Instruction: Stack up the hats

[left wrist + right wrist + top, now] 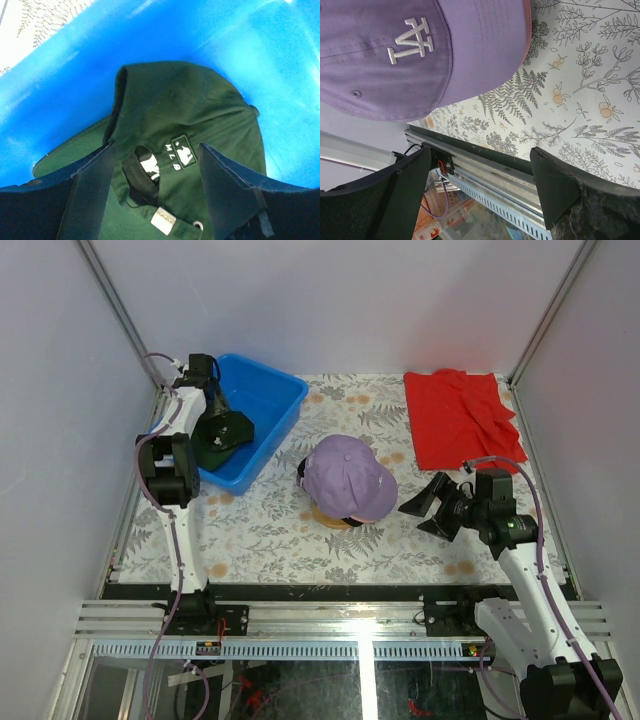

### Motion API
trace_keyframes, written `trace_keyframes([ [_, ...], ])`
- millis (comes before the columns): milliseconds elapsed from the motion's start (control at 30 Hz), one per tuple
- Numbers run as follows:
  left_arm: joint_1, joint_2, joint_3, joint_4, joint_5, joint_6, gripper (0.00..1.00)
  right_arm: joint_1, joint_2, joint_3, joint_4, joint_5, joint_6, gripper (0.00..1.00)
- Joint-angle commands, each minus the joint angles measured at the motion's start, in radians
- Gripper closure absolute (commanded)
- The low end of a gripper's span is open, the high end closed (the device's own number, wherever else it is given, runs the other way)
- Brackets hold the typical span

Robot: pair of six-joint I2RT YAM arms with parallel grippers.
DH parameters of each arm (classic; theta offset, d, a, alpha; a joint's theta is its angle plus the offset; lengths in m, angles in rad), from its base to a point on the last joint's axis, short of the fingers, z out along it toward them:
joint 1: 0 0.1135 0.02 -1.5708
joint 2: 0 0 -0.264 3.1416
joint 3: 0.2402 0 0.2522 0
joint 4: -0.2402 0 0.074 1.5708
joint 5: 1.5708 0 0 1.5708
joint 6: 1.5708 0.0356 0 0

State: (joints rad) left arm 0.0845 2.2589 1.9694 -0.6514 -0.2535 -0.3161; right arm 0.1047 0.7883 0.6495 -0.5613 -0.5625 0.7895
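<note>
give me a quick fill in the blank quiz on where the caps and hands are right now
1. The green cap lies inside the ____ bin.
2. The left hand hangs over that cap with its jaws ____.
3. The right hand is beside the purple cap, holding ____.
4. The cloth at the far right corner is ____.

Missing words: blue; open; nothing; red
</note>
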Motion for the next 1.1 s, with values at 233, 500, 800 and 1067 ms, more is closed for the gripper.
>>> trace_keyframes([
  [233, 0.037, 0.119, 0.121, 0.021, 0.035, 0.002, 0.33, 0.006, 0.001, -0.003, 0.070, 0.001, 0.073, 0.13],
  [500, 0.020, 0.035, -0.047, 0.029, 0.152, 0.013, 0.34, 0.006, 0.033, -0.020, 0.126, -0.005, 0.092, 0.13],
  [800, 0.011, -0.032, -0.148, 0.054, 0.214, 0.008, 0.34, 0.006, 0.095, 0.010, 0.160, -0.029, 0.079, 0.13],
  [1067, -0.014, 0.052, -0.097, 0.023, 0.298, 0.023, 0.34, 0.006, 0.091, 0.002, 0.152, -0.042, 0.074, 0.13],
])
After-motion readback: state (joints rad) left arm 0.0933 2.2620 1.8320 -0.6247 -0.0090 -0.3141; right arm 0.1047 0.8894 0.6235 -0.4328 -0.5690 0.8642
